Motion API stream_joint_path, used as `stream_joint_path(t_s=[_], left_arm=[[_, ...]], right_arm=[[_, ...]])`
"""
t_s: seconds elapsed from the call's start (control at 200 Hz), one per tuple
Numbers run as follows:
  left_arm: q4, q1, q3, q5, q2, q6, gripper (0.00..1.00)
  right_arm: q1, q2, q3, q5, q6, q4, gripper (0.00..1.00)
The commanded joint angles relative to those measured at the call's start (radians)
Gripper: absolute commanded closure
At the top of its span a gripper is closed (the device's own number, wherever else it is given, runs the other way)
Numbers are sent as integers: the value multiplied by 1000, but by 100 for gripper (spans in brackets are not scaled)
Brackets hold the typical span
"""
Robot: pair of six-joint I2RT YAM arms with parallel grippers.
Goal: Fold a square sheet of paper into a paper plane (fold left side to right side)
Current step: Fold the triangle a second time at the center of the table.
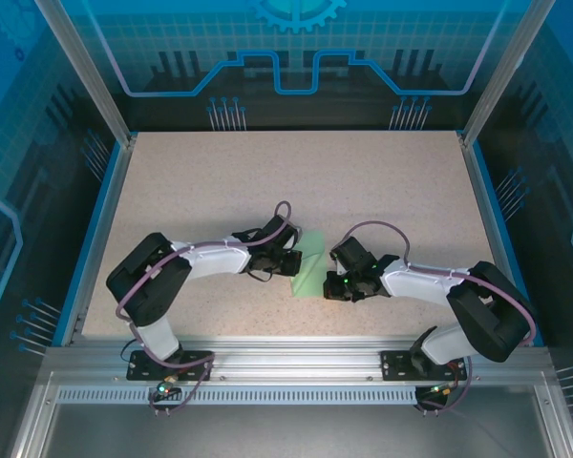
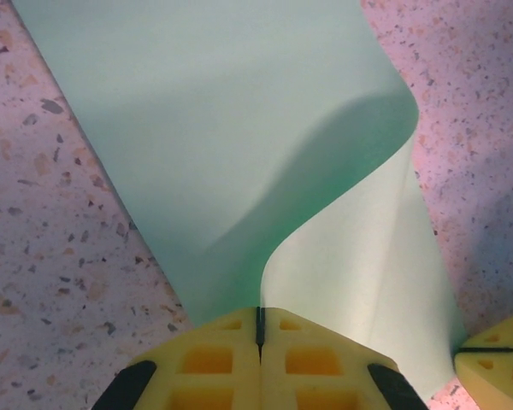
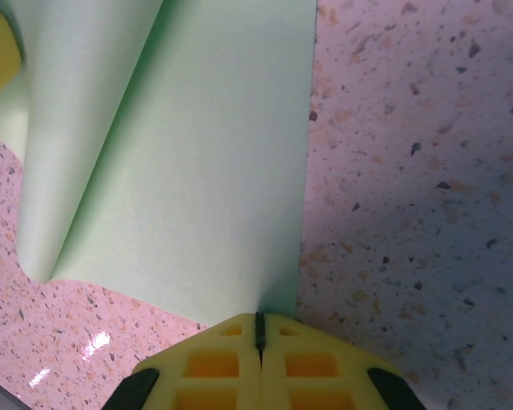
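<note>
Sheet of paper (image 1: 310, 269): it lies at the middle of the table (image 1: 267, 181), between the two pincers and nearer the front edge than the back. It is not flat. In the left wrist view the paper (image 2: 222, 128) rises off the speckled surface in a soft curl and runs down into the yellow pads. No crease is visible anywhere.

Left pincer (image 1: 288, 260): clenched. The pads (image 2: 231, 359) meet along a closed seam with the lifted edge of the paper caught between them.

Right pincer (image 1: 342, 281): clenched as well. In its own view the pads (image 3: 231, 363) are pressed together on the sheet (image 3: 214, 171) at its straight right-hand edge, which lies flat on the table (image 3: 427, 171). The far side of the sheet rolls upward in that view.

Step in hand, as judged: the first fold, left side over to right side, is partway through — one edge raised and arched, the other pinned. No plane shape has been formed; the task is at an early stage.

Next move calls for carrying the raised edge across until it sits squarely on the pinned edge, corners matched. The bend must then be pressed flat, since a thin sheet like this will skew or buckle if the two edges are not parallel before the crease is set.
</note>
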Motion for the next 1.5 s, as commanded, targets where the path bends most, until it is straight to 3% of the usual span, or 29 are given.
stream_joint_path(t_s=[0.0, 1.496], left_arm=[[-34, 7, 35, -8, 19, 31, 94], [-30, 9, 71, 56, 83, 142, 91]], right_arm=[[16, 16, -3, 24, -13, -75, 96], [16, -2, -19, 48, -9, -98, 96]])
